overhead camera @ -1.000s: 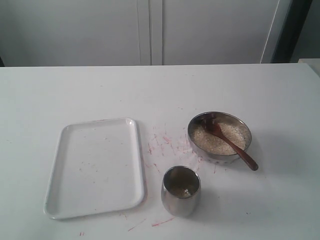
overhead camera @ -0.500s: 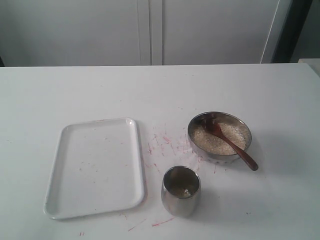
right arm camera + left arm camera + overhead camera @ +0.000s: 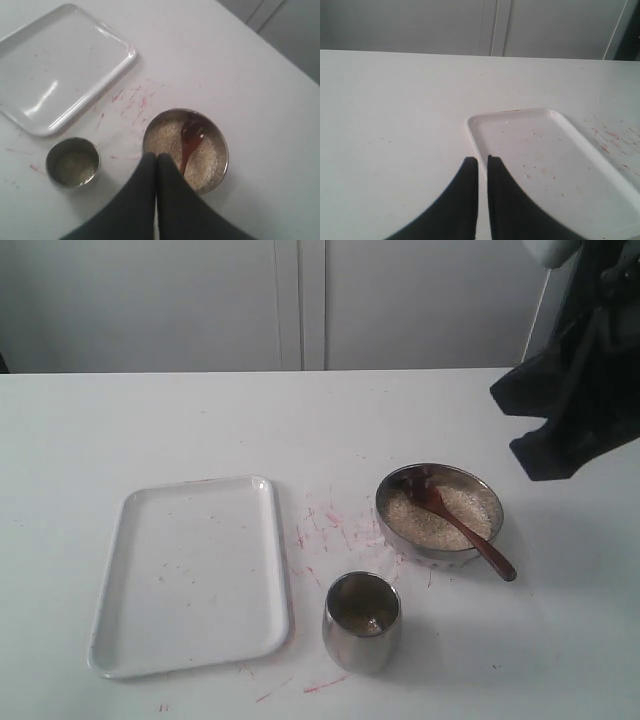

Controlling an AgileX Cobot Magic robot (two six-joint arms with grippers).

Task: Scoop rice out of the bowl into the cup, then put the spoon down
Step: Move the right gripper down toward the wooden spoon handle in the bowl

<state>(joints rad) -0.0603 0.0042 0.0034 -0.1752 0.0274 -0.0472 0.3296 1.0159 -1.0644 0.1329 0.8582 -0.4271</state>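
The white bench (image 3: 150, 420) carries everything. The right arm (image 3: 570, 410) hangs dark above its far right side, well apart from the things. The empty white tray (image 3: 280, 570) lies on the left and has no part in the scooping. The left end effector (image 3: 481, 162) sits short of the tray, narrowed to a thin slit and holding nothing.

The bowl (image 3: 440, 558) stands to the right of the tray. The cup (image 3: 361, 635) is near the bowl, not touching it, on the side toward the camera. The spoon (image 3: 465, 530) lies with its round end in the bowl and its handle slanting out over the rim. Rice (image 3: 415, 520) fills the bowl; whether the cup's bottom holds a few grains is hard to tell.

The right end effector (image 3: 156, 159) is high up to the right of the bowl with its fingers pressed together and empty. The spoon is ungrasped, so scooping, pouring and setting down all seem left to do. Faint red marks (image 3: 325, 525) streak the bench. Nothing blocks the way between bowl and cup.
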